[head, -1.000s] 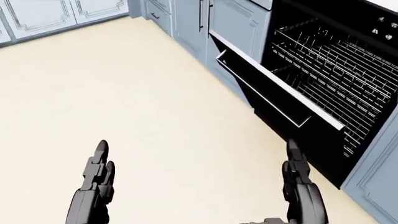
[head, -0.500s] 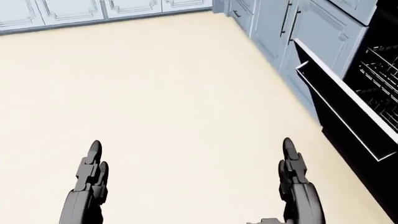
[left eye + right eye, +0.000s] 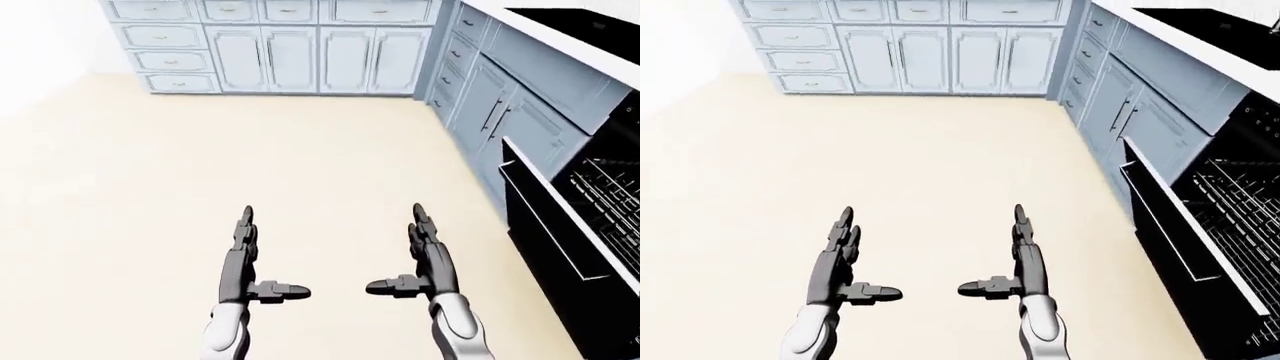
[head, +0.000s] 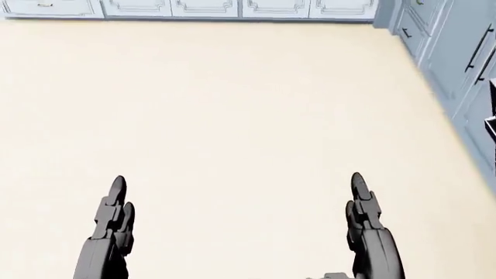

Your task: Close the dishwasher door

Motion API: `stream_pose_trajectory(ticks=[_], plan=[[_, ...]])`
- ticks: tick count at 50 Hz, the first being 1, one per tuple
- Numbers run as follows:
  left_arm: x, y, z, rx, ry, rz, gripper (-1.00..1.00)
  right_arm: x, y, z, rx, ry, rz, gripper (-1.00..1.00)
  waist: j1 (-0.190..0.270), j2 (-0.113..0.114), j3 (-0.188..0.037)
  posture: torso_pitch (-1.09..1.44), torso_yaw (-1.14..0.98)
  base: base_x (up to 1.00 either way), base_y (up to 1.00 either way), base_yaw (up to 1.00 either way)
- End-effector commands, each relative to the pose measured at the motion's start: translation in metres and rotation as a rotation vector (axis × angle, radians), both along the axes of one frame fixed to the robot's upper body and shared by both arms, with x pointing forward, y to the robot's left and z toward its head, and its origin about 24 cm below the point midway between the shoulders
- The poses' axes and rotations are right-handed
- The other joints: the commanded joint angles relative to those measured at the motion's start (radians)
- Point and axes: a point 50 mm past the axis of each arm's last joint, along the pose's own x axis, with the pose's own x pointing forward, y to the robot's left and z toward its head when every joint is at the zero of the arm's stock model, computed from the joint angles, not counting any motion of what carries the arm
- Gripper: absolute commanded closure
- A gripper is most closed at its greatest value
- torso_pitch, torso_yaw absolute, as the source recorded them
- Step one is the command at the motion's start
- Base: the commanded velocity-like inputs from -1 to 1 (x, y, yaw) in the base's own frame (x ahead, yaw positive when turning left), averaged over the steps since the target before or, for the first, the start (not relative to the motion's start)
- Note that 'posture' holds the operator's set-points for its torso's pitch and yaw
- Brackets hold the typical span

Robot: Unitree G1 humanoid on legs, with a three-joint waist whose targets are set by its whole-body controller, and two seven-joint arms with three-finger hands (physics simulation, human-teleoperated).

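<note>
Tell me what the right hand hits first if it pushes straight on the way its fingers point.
Probably nothing close: the right hand points up the view over bare floor toward the far cabinets. The open dishwasher door lies off to its right, outside that line. Depth is uncertain.

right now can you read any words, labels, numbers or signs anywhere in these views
None can be read.
dishwasher: small pale marks on its dark control strip at the right edge of the right-eye view, too small to read.
cabinets: plain panels and handles, no text.
floor: no markings.
</note>
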Motion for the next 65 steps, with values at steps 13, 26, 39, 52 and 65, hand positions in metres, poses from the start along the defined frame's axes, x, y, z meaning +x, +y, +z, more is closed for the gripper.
stream_pose_trajectory(ticks=[13,26,39,52,65], plan=[[0.0054,-0.0037,0.0166,-0.006,-0.090,-0.019,-1.00,0.0038,-0.0012,0.0176,-0.026,-0.076,-0.003,-1.00,-0.019,-0.003,-0.023,0.00,0.00,0.00,-0.02,0.00],[0.0040,-0.0028,0.0181,-0.008,-0.091,-0.017,-1.00,0.0029,-0.0014,0.0160,-0.029,-0.067,-0.001,-1.00,-0.002,0.011,-0.014,0.00,0.00,0.00,-0.44,0.00],[0.0024,-0.0045,0.0192,-0.006,-0.092,-0.020,-1.00,0.0019,-0.0016,0.0146,-0.024,-0.065,-0.002,-1.00,-0.021,-0.017,-0.008,0.00,0.00,0.00,-0.37,0.00],[0.0036,-0.0033,0.0199,-0.004,-0.095,-0.017,-1.00,0.0039,-0.0015,0.0176,-0.019,-0.070,-0.001,-1.00,-0.005,0.065,-0.013,0.00,0.00,0.00,-0.35,0.00],[0.0041,-0.0017,0.0199,-0.005,-0.096,-0.012,-1.00,0.0030,-0.0017,0.0166,-0.022,-0.069,-0.004,-1.00,-0.019,-0.064,-0.020,0.00,0.00,0.00,-0.46,0.00]])
